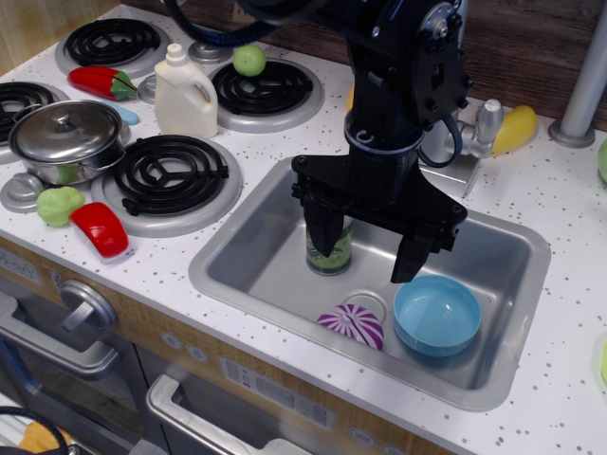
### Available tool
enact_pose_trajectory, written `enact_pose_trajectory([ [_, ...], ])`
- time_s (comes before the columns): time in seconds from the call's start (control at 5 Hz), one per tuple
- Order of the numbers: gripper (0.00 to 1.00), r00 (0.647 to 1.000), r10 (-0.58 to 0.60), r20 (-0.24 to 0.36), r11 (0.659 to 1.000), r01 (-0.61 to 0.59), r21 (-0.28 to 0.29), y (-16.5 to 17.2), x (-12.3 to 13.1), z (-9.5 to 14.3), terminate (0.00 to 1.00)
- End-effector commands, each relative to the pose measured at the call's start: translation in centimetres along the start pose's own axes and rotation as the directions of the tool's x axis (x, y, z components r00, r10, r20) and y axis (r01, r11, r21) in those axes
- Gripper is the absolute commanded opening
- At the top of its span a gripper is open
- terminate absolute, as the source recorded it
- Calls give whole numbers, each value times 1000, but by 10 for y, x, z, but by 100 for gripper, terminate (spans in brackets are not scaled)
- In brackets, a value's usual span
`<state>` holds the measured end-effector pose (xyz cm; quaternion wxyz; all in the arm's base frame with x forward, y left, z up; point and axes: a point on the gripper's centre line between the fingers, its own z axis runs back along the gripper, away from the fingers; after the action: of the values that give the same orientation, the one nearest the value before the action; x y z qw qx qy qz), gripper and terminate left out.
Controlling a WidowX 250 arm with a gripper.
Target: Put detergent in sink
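The detergent [185, 94] is a cream-white toy jug with a screw cap. It stands upright on the stove top between the burners, left of the sink. The sink [248, 248] is a steel basin set in the white speckled counter. My gripper [370, 243] hangs over the middle of the basin with its black fingers spread wide, open and empty. One finger [323, 225] is in front of a green-labelled can [332, 256] standing in the sink. The gripper is well to the right of the detergent and apart from it.
In the sink lie a light-blue bowl [437, 316] and a purple striped ball [352, 324] by the drain. On the stove: a lidded steel pot [66, 138], red peppers [98, 228], a green ball [249, 60], a green vegetable [59, 204]. A faucet [486, 127] and yellow item [517, 128] stand behind the sink.
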<state>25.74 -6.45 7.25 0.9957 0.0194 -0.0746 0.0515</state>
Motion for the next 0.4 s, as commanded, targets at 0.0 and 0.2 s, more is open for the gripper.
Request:
enact_pose_trajectory([
  [0.0, 100, 1000, 0, 0, 1000, 0, 0, 0, 0, 0, 0],
  [0.2, 100, 970, -244, 5, 969, 244, -23, 15, 15, 3, 0],
])
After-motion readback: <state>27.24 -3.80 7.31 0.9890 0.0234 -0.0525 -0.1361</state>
